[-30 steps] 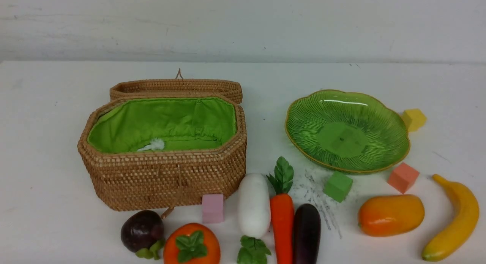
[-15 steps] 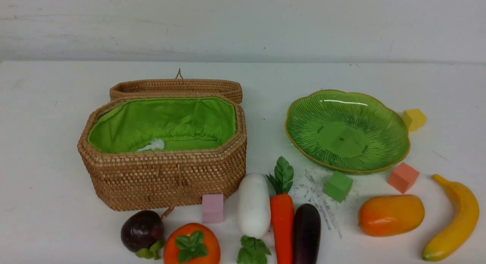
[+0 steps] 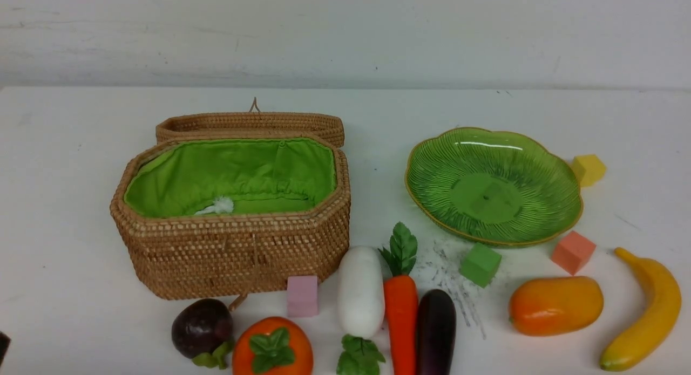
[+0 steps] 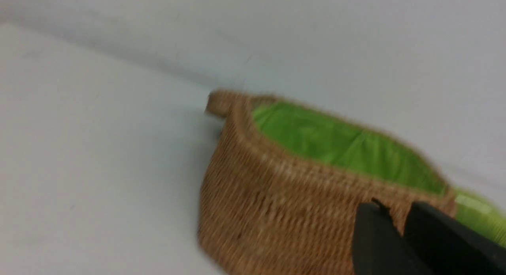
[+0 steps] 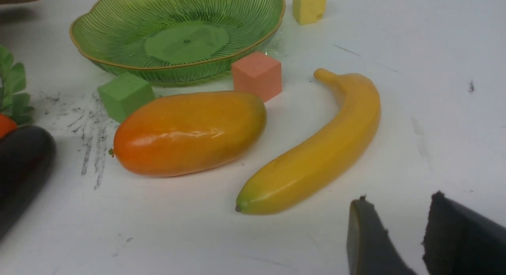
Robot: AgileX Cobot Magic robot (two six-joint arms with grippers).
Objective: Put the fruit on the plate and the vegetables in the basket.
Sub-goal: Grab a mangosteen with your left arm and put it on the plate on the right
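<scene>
My right claw (image 5: 399,200) hangs parted and empty over the white desk (image 5: 435,89), near the yellow curved toy banana (image 5: 316,156). The banana lies beside the oblong orange toy mango (image 5: 189,132), close to the ribbed glossy green plate (image 5: 118,29). My left claw (image 4: 397,211), barely parted and empty, faces the woven tan wicker basket (image 4: 276,211). The banana looks light, rigid and slick, so I'd pinch across its thick middle.

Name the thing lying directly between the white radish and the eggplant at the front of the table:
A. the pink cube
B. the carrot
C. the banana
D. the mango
B: in the front view the carrot lies lengthwise right between the white radish and the eggplant, the three side by side.
</scene>
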